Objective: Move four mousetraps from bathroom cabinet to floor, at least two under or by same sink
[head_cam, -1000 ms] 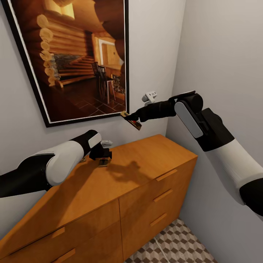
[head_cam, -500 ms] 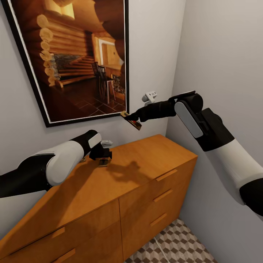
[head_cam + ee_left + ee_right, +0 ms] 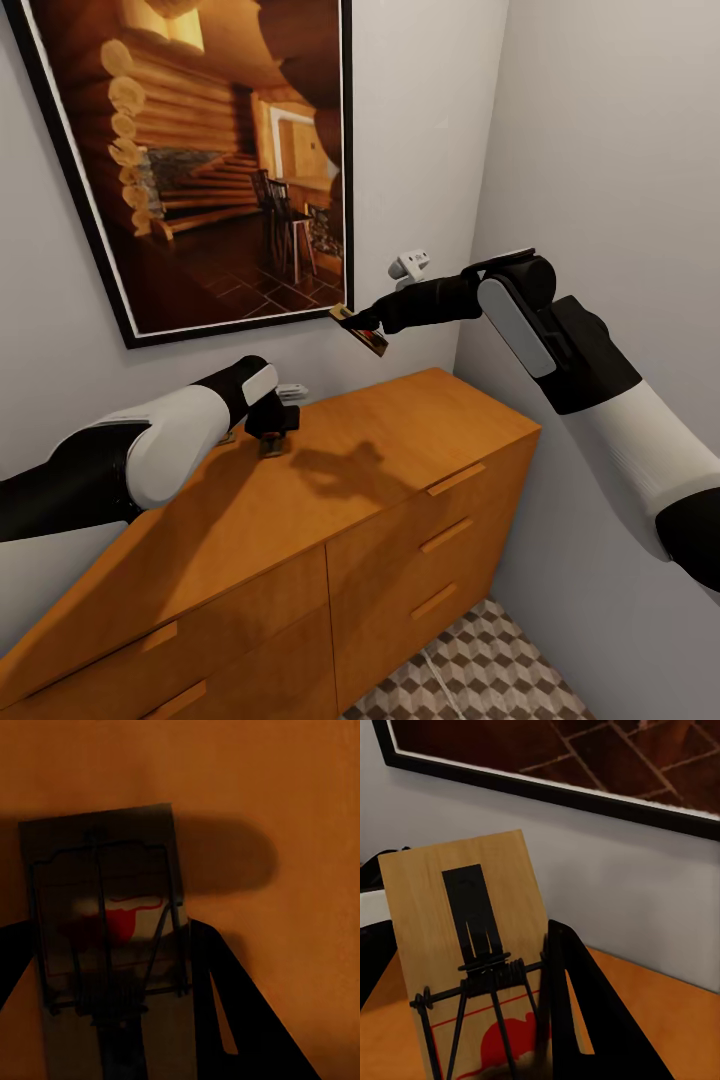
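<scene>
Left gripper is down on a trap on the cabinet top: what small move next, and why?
Probably lift the left gripper straight up. Its fingers already flank the mousetrap on the cabinet, and the right gripper already holds another trap raised clear of the top.

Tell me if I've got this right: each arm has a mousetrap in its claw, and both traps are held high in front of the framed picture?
Not quite. The right gripper holds its mousetrap up by the picture, but the head view shows the left gripper with its mousetrap low on the cabinet top.
</scene>
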